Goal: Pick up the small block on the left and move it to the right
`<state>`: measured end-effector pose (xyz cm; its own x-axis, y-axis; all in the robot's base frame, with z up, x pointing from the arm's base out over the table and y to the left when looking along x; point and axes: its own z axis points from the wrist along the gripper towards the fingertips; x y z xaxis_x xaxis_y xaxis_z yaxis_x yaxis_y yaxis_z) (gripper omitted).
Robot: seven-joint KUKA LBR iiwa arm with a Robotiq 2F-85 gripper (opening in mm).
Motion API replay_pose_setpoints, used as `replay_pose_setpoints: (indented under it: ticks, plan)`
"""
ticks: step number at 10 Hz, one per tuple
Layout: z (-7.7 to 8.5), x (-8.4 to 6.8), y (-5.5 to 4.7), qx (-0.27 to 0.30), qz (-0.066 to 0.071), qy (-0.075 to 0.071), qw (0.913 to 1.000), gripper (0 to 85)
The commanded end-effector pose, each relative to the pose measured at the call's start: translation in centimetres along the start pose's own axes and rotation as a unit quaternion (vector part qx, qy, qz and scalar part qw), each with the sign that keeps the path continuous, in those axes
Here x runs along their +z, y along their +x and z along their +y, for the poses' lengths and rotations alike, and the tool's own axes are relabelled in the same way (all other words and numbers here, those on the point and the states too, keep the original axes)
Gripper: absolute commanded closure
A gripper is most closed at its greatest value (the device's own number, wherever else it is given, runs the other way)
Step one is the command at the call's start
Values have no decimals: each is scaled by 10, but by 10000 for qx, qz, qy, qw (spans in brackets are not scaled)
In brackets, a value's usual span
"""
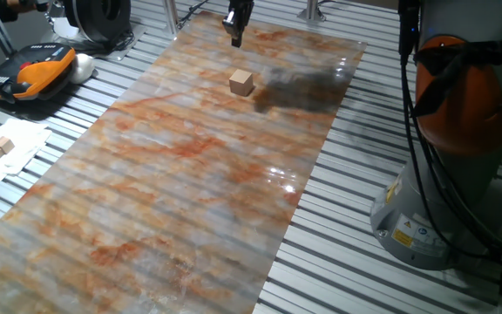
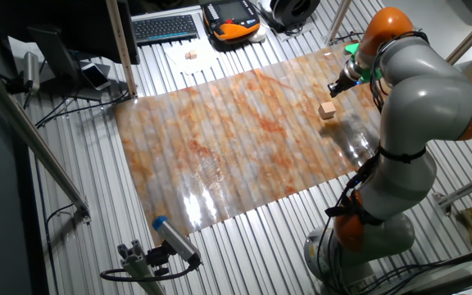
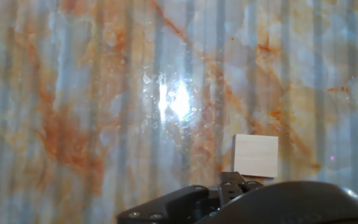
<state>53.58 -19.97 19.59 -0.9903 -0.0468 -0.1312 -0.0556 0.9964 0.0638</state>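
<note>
The claw (image 1: 236,35), shut, hovers apart from the small block (image 1: 241,83) on the marbled mat (image 1: 190,174).

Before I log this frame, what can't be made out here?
- Gripper jaws: cut by the top edge in one fixed view, tiny in the other, at the bottom of the hand view; shut, but finer detail is unclear.
- Gap between gripper and block: well above it, but with no side-on view the exact height is unclear.
- Block's near edge in the hand view: hidden by the dark hand housing.
- Two small cubes on paper: too small for detail.
</note>
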Motion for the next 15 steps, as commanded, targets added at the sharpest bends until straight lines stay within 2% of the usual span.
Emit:
replay_pose_setpoints:
  ticks: [1, 3, 6, 8, 9, 10, 11, 14, 15]
  plan:
    - [0, 1, 0, -4, -1, 0, 10000, 850]
    - [-2, 4, 0, -43, -7, 18, 10000, 850]
    - [-3, 11, 1, -99, -62, 125, 9999, 850]
    - [-4, 13, 2, -196, -65, 395, 9990, 850]
    - [-4, 14, 3, -218, -60, 454, 9987, 850]
    - [-5, 17, 4, -219, -65, 385, 9990, 850]
    - [-5, 21, 6, -166, -53, 254, 9995, 850]
    - [-5, 24, 7, -65, 12, 99, 9999, 850]
    - [-7, 23, 7, -26, 26, 104, 9999, 850]
